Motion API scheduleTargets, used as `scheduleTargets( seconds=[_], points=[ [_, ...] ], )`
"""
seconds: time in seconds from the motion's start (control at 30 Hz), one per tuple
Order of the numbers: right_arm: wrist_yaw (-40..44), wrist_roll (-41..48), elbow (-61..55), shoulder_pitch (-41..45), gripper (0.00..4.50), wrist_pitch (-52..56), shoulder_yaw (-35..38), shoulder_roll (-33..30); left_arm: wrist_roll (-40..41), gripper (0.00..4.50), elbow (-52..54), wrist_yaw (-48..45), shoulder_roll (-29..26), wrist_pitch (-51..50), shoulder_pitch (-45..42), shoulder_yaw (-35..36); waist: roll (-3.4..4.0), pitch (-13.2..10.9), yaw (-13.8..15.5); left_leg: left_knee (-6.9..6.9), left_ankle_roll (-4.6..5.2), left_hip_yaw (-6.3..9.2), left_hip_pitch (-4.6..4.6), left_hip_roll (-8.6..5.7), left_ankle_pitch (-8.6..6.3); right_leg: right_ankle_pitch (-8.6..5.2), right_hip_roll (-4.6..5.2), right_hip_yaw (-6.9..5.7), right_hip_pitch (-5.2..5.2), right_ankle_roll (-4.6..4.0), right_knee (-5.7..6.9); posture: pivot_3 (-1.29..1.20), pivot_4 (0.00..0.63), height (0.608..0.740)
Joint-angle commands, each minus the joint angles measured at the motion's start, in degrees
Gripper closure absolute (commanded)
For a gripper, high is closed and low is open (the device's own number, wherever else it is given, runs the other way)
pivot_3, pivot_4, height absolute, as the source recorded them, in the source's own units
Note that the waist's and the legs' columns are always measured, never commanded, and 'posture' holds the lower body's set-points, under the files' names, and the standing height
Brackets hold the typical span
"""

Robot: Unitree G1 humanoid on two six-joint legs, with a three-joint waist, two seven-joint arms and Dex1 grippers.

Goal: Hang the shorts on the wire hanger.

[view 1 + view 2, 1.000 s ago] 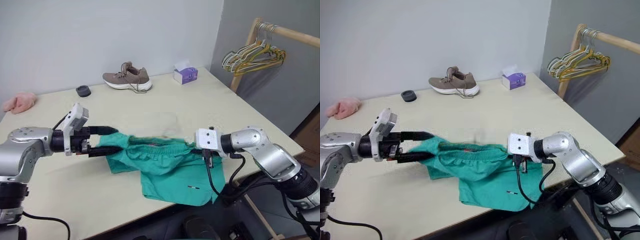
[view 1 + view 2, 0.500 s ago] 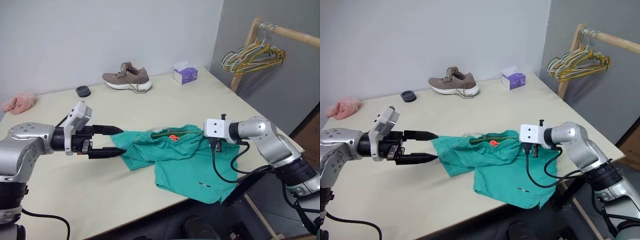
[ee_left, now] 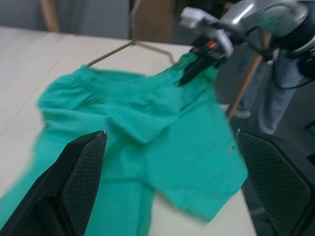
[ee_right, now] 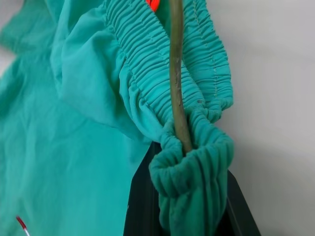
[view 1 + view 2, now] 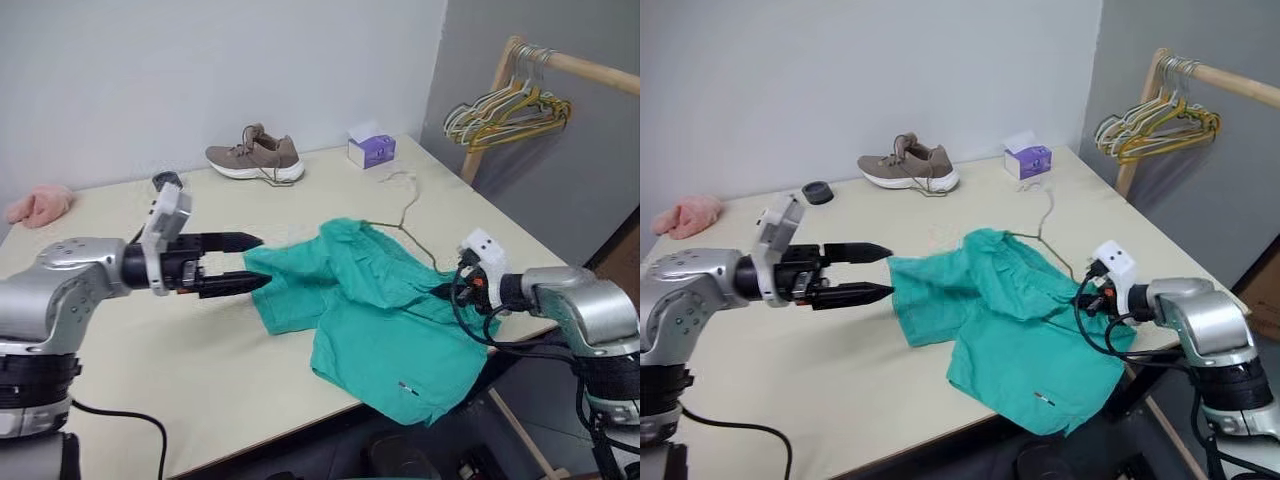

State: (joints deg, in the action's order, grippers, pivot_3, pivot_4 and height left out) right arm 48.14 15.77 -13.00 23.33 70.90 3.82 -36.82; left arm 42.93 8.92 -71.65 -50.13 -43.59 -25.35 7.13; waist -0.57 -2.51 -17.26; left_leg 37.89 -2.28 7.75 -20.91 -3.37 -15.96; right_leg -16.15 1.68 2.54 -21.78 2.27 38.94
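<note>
Teal shorts (image 5: 380, 310) lie spread on desk (image 5: 150, 380), one leg over the near edge. Right hand (image 5: 1087, 297) clamped on waistband and wire hanger (image 4: 175, 73) together. Left hand (image 5: 252, 262) spread apart, beside shorts.

On the far side of the tabletop (image 5: 330, 205) lie a brown shoe (image 5: 254, 155), a purple tissue box (image 5: 371, 149), a small dark round lid (image 5: 166, 181) and a pink fuzzy cloth (image 5: 39, 203), while yellow and silver hangers (image 5: 507, 112) crowd a wooden rail (image 5: 583, 68).
</note>
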Motion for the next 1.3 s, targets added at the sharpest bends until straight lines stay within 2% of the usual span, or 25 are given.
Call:
scheduleTargets(
  seconds=[0.03,0.13,0.27,0.4,0.63,0.9,1.3],
  points=[
    [-6.61,0.71,-4.20,-2.08,4.50,5.93,10.87,0.72,2.84,0.04,4.63,2.57,4.41,-1.81,-4.55,-2.93,0.01,0.00,0.03,0.02,0.01,-0.03,0.01,-0.03,-0.01,-0.01,0.01,0.03,0.01,0.01,0.00,-0.41,0.000,0.740],
    [-10.05,0.57,-6.00,-5.30,4.50,7.66,17.15,0.12,0.53,0.04,4.98,4.34,8.16,-0.26,-7.72,-6.20,0.03,0.01,-0.32,0.03,0.04,-0.04,0.02,-0.05,-0.02,-0.02,0.02,0.03,0.05,0.05,0.00,-0.43,0.000,0.740],
    [-14.93,-0.44,-8.79,-9.90,4.50,10.13,26.93,-0.44,-9.03,0.04,3.45,9.81,15.56,7.69,-11.81,-13.40,0.19,0.10,-0.69,0.02,0.05,-0.10,0.04,-0.06,-0.03,-0.06,0.02,0.03,0.09,0.11,0.00,-0.46,0.000,0.740],
    [-18.73,-1.58,-11.32,-12.79,4.50,11.91,33.11,-1.35,-15.93,0.04,1.97,16.14,22.73,12.82,-13.96,-17.78,0.31,0.18,-1.89,0.04,0.13,-0.18,0.08,-0.06,-0.07,-0.10,0.02,0.09,0.18,0.19,-0.05,-0.49,0.000,0.740],
    [-25.17,-4.51,-9.14,-8.85,4.50,11.04,39.07,-6.53,-22.94,0.04,-5.64,21.73,32.48,20.01,-20.50,-20.39,0.44,0.22,-4.79,0.02,0.27,-0.25,0.13,-0.10,-0.16,-0.23,0.01,0.00,0.33,0.38,-0.10,-0.52,0.018,0.740],
    [-31.05,-6.88,3.24,2.98,4.50,4.48,36.71,-12.10,-30.10,0.04,-14.03,23.95,38.66,28.10,-28.40,-22.96,0.45,0.12,-7.55,0.01,0.67,-0.61,0.15,-0.25,-0.39,-0.34,0.00,0.07,0.58,0.56,-0.36,-0.51,0.027,0.740],
    [-34.30,-7.82,34.46,19.66,4.50,-0.59,30.04,-20.27,-24.20,0.04,-17.38,24.45,46.98,17.85,-36.39,-19.98,0.81,-0.47,-7.97,0.03,0.86,-0.89,0.19,-0.39,-0.50,-0.45,0.02,0.29,0.66,0.76,-0.42,-0.47,0.039,0.740]
  ],
)
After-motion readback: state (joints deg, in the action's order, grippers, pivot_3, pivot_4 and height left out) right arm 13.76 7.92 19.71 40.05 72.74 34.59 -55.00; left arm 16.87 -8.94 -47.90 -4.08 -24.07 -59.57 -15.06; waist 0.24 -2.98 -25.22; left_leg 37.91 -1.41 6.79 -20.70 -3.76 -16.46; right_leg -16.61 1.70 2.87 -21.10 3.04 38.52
